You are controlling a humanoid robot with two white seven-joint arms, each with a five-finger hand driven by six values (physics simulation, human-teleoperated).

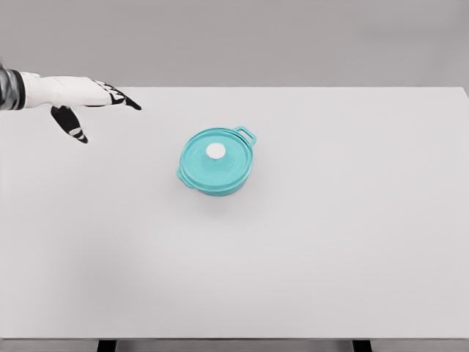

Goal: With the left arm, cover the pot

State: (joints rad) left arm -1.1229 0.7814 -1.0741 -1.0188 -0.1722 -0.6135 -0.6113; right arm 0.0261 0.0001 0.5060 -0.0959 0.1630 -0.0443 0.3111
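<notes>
The white-and-black left hand [84, 103] reaches in level from the left edge, fingers extended and relaxed, grasping nothing. The round teal pot [216, 163] sits mid-table on the white rectangular table [330, 242], its teal lid with white knob [215, 151] on, well apart from the hand and every table edge.

Teal pot [217, 174], white lid knob [215, 151], white table [330, 242].
</notes>
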